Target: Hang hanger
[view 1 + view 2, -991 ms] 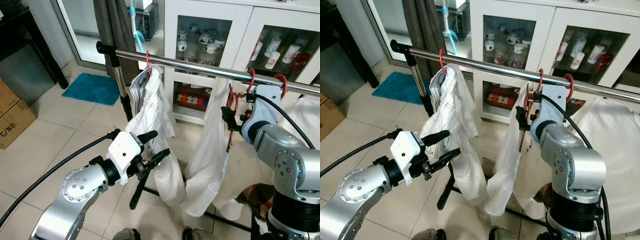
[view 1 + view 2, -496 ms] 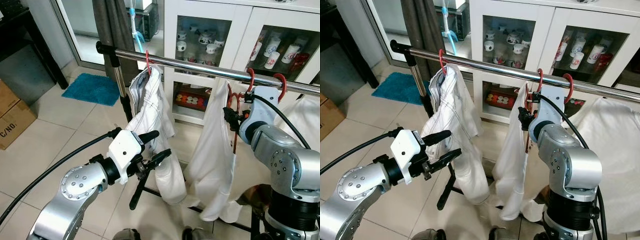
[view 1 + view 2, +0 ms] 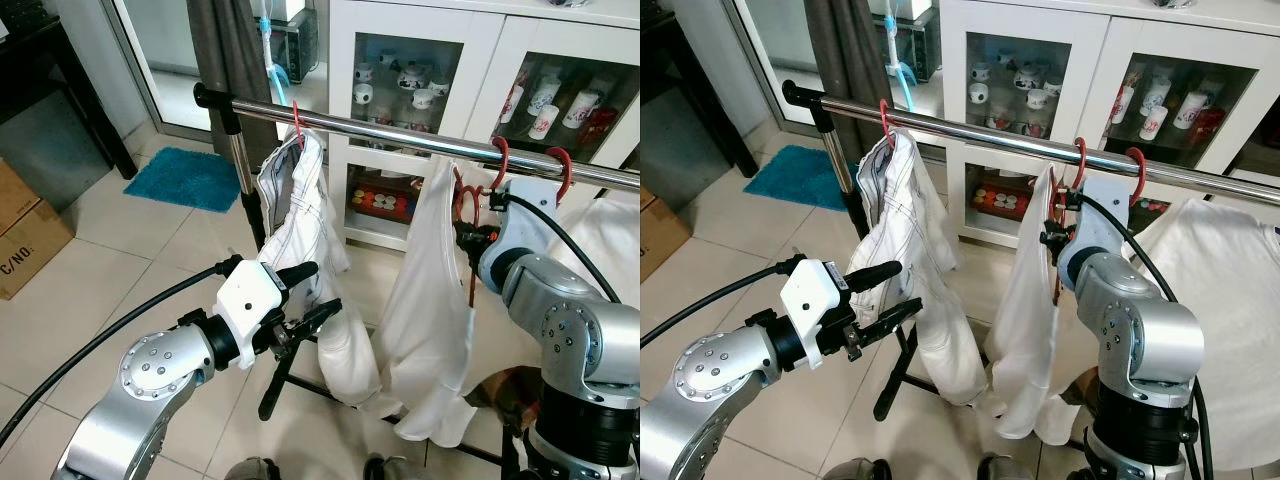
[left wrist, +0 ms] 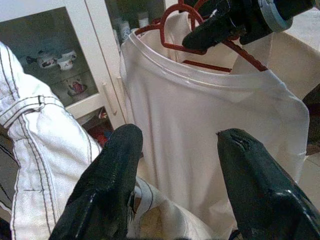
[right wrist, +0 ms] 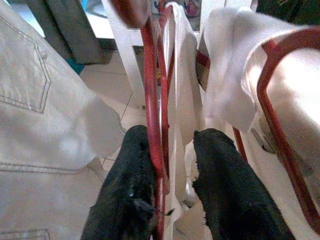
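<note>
Hanger (image 3: 466, 200) hook now over the rail (image 3: 400, 137), shirt (image 3: 425, 310) dropped lower; right gripper (image 5: 172, 165) jaws open around the hanger, left gripper (image 4: 180, 165) open, empty.

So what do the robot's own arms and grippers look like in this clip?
Both arms are rounded silver metal with bolted joints and a black cable along each. The left gripper has a white block-shaped housing and two long black fingers; the right gripper has matching black fingers, scuffed.

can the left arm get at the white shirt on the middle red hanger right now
Probably yes: the left gripper is open and faces the white shirt, with only the white trousers hanging close beside its path.
</note>
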You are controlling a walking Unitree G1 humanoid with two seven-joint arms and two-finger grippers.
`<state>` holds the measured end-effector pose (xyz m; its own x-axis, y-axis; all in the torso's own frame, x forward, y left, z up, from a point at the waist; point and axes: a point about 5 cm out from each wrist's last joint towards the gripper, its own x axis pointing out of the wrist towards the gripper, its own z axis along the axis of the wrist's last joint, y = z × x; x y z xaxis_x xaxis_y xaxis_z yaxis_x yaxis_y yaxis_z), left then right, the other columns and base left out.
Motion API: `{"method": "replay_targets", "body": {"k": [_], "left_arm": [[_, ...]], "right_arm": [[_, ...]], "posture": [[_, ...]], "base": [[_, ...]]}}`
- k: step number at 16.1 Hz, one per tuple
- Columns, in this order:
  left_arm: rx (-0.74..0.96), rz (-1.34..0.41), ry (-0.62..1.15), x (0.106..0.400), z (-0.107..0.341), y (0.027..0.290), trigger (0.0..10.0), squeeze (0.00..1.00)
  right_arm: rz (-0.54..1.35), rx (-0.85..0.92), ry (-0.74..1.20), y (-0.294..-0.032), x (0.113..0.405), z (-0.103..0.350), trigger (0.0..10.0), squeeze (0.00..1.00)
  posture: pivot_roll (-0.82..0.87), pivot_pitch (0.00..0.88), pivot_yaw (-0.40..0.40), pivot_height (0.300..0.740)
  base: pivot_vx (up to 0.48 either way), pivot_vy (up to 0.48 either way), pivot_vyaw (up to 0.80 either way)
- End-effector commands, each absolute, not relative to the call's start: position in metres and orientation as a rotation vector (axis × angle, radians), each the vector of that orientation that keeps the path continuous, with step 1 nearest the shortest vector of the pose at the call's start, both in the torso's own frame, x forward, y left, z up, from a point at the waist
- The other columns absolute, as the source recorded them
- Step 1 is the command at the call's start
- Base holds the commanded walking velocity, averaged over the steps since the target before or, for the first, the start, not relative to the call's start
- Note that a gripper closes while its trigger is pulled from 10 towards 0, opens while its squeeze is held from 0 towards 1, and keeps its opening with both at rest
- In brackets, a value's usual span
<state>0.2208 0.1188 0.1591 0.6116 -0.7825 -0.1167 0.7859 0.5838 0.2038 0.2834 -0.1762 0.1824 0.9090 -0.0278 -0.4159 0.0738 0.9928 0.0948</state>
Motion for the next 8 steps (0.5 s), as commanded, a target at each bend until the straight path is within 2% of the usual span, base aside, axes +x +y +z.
{"method": "replay_targets", "body": {"k": [1,8], "left_arm": [[0.253,-0.927,0.016,0.2184,0.1607,0.1190,10.0,0.00],[0.256,-0.926,0.013,0.2188,0.1609,0.1197,10.0,0.00]], "right_arm": [[-0.047,0.125,0.432,-0.1771,0.2800,0.1821,0.0,0.00],[-0.045,0.141,0.437,-0.1760,0.2755,0.1788,0.0,0.00]], "posture": [[-0.07,0.082,0.027,0.740],[-0.06,0.088,0.032,0.740]], "base": [[0.000,0.000,0.00],[0.000,0.000,0.00]]}}
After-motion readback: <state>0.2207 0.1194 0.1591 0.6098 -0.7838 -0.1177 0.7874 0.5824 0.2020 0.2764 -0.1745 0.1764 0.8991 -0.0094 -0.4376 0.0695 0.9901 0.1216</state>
